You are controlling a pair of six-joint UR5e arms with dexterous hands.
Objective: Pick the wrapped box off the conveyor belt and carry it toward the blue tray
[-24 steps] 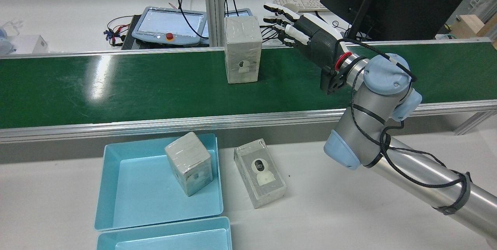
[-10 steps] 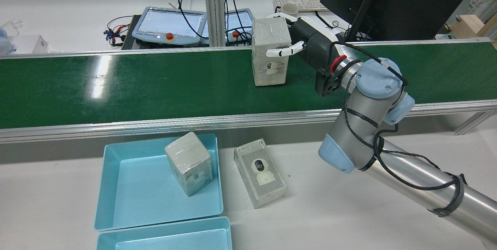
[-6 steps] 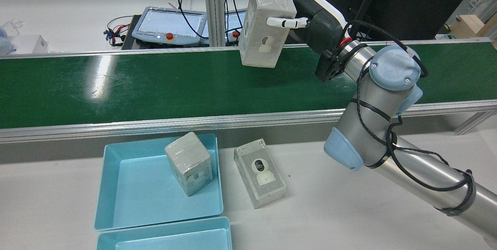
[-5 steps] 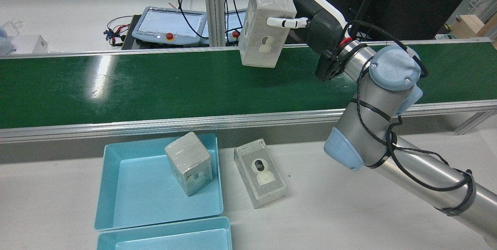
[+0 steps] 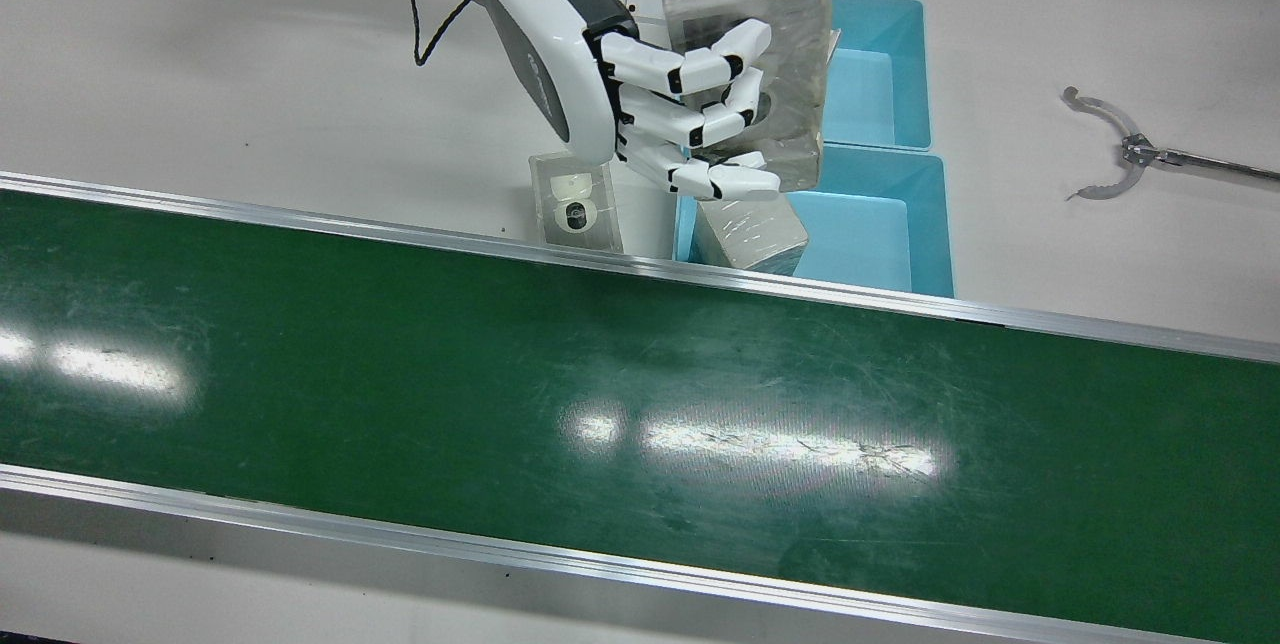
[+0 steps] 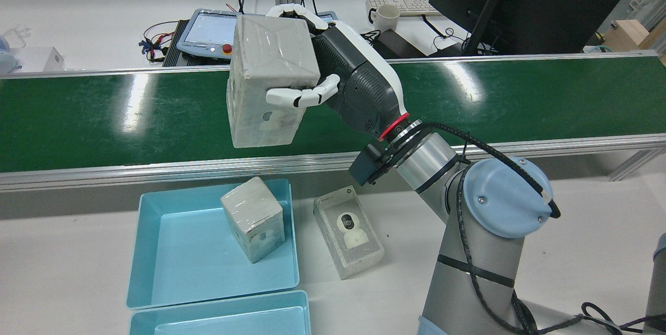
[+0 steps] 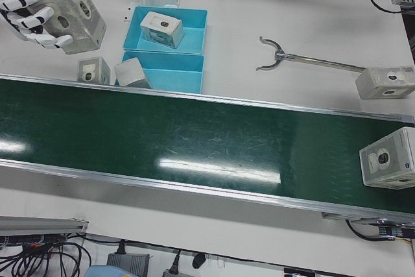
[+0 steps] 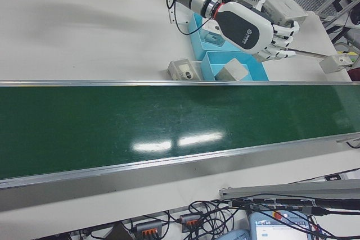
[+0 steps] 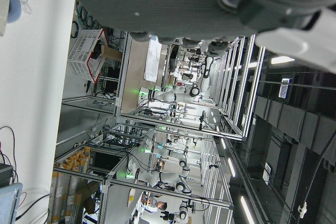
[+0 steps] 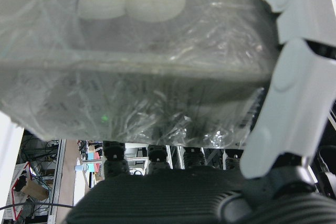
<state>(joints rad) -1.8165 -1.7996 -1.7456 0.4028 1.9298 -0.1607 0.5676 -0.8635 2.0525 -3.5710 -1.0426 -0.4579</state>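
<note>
My right hand (image 6: 354, 85) is shut on the wrapped box (image 6: 265, 80), a grey box in clear film, and holds it in the air over the near edge of the green conveyor belt (image 6: 104, 116). White fingers (image 5: 690, 114) wrap its far face and the thumb presses the near face. In the right hand view the box (image 10: 136, 66) fills the top against the palm. The blue tray (image 6: 138, 252) lies on the table below and a little nearer. Only the dark underside of my left hand (image 9: 184, 3) shows, with its white thumb and the bases of its fingers.
A wrapped box (image 6: 253, 226) stands inside the blue tray and another (image 6: 348, 239) lies on the table to its right. A second blue tray (image 6: 218, 319) sits nearer. One more box (image 7: 388, 158) rides the belt, one (image 7: 388, 82) rests beside a grabber tool (image 7: 285, 60).
The right hand closed on the box on the belt, lifted it clear, then swung it left and back toward the near rail, above the tray side.
</note>
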